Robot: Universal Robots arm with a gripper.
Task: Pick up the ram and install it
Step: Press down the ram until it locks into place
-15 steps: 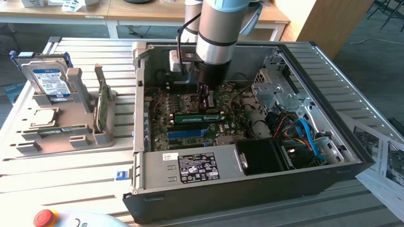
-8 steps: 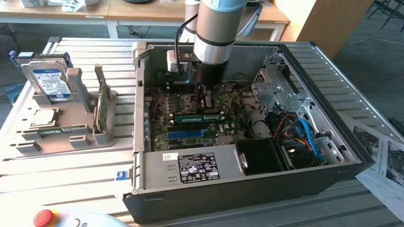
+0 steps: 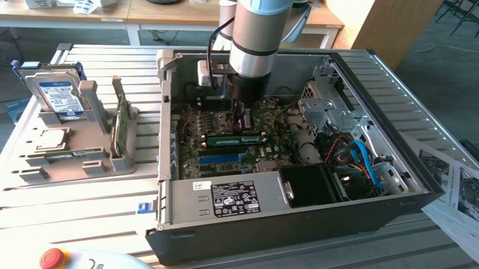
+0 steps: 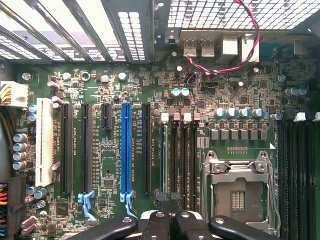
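The tool (image 3: 241,119), fingers together and empty, stands over the motherboard (image 3: 224,147) inside the open computer case (image 3: 389,162) on the worktop (image 3: 90,193). The ram (image 3: 234,139) sits seated in a slot beside the blue slot (image 3: 224,157), near the case's middle, directly below the tool.

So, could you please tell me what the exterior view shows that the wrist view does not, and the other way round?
Exterior view: the hard drive in its grey holder, the red button and the power supply. Wrist view: the empty CPU socket and the white slot. Both: the motherboard, the blue slot and the shut gripper.
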